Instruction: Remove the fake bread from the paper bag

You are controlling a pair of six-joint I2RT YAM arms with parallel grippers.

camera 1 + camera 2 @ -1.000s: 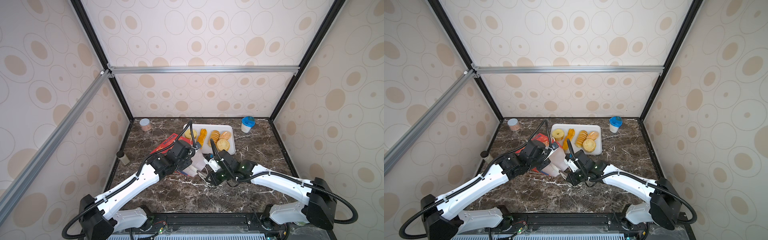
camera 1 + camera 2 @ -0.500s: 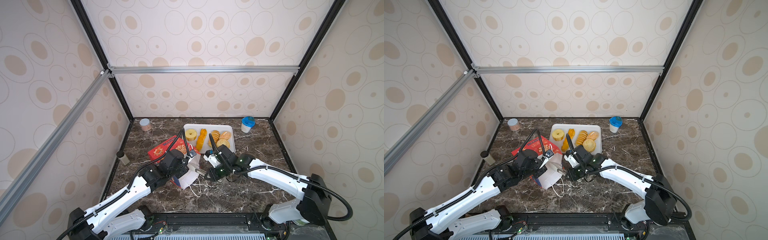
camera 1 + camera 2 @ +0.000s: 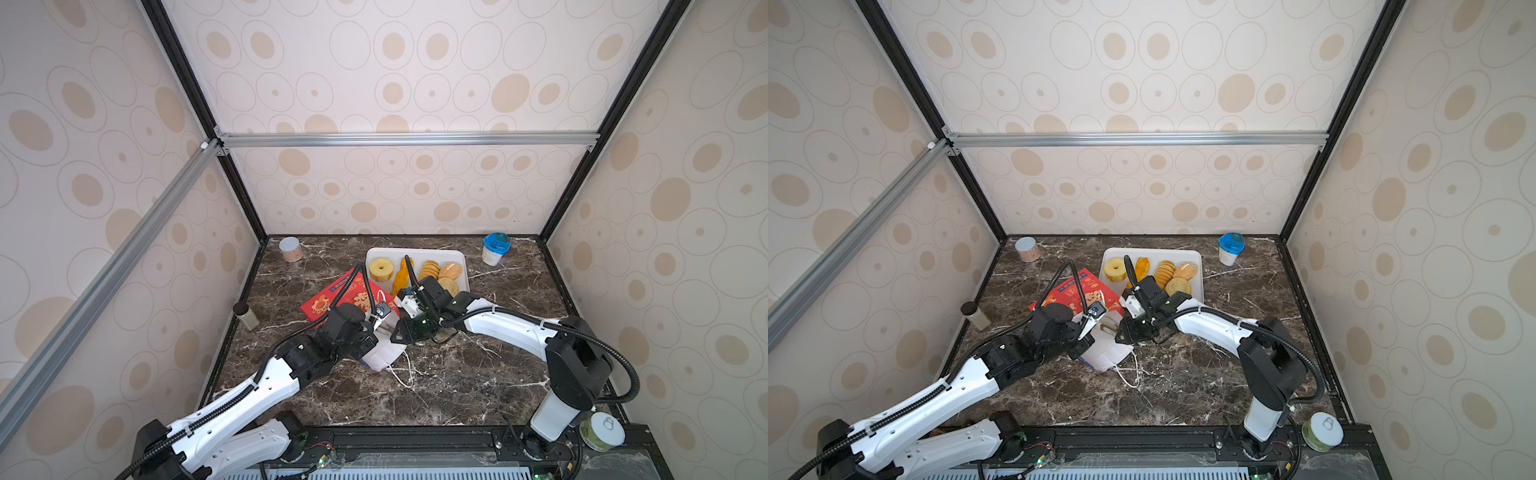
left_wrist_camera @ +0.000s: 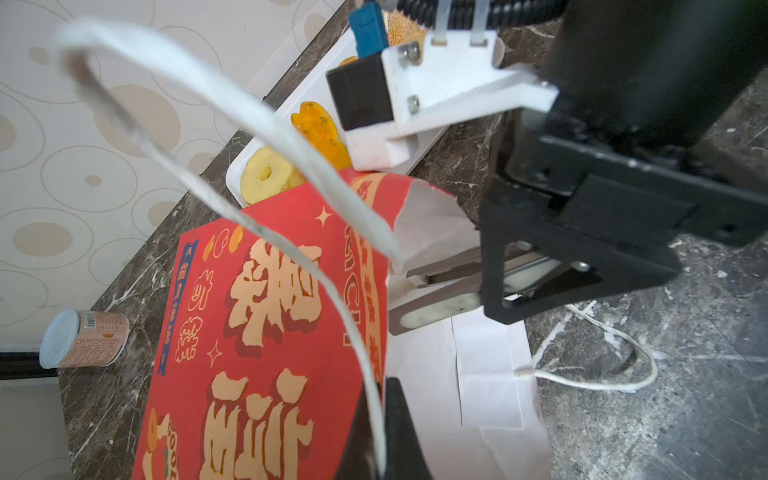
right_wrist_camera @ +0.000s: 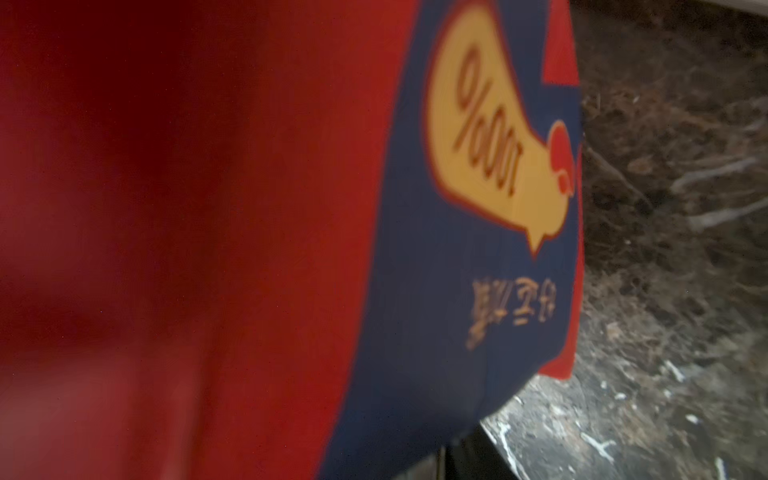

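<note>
i'm clamping my left pincer (image 4: 379, 399) on the red paper bag (image 4: 270, 332) on the dark marble surface (image 4: 665, 374); only the left wrist view is showing my right pincer (image 4: 401, 295) slightly apart; yellow toy breads (image 3: 381, 269) are sitting in the white tray (image 3: 415, 252).

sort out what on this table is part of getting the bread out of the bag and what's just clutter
Part of the job:
- paper bag, red, lying on its side
- fake bread, pieces on the white tray

Just lying about:
- pink can, back left
- blue-lidded cup, back right
- dark-capped bottle, left edge
- green can, front rail
</note>
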